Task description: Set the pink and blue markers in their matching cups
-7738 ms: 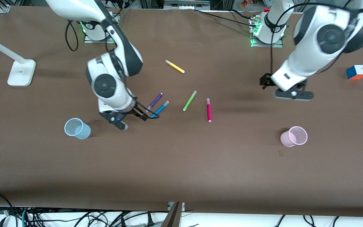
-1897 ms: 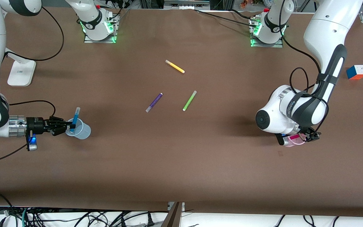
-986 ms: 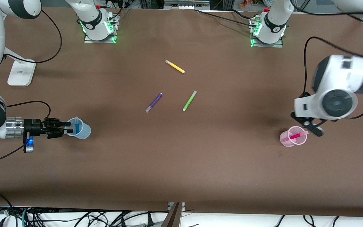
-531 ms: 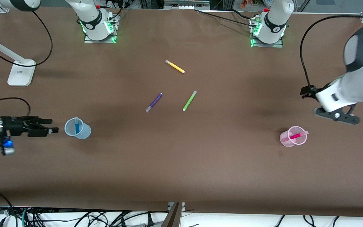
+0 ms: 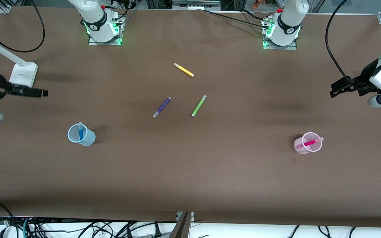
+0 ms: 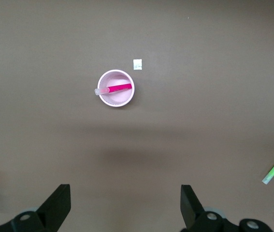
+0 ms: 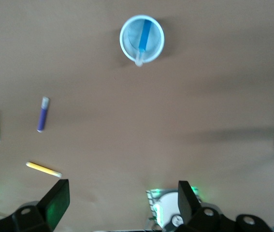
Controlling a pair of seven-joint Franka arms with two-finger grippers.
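Both arms are lifting away since half a second ago, work apparently done. Left gripper (image 5: 334, 91), spread and empty, is hovering at frame's right edge; right gripper (image 5: 43, 93), spread, upper left. Magenta-pink marker (image 5: 310, 142) is leaning in the pale pink translucent cup (image 5: 299, 147), lower right; sky-blue marker (image 5: 80, 131) is standing in the pale blue translucent cup (image 5: 88, 140), lower left.

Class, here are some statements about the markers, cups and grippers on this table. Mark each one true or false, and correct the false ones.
1. The blue marker stands in the blue cup. True.
2. The pink marker lies on the table beside the pink cup. False: it rests in that cup.
3. The left gripper is shut on a marker. False: it is open and holds nothing.
4. The right gripper is open. True.
5. The purple marker and the green marker lie on the table. True.
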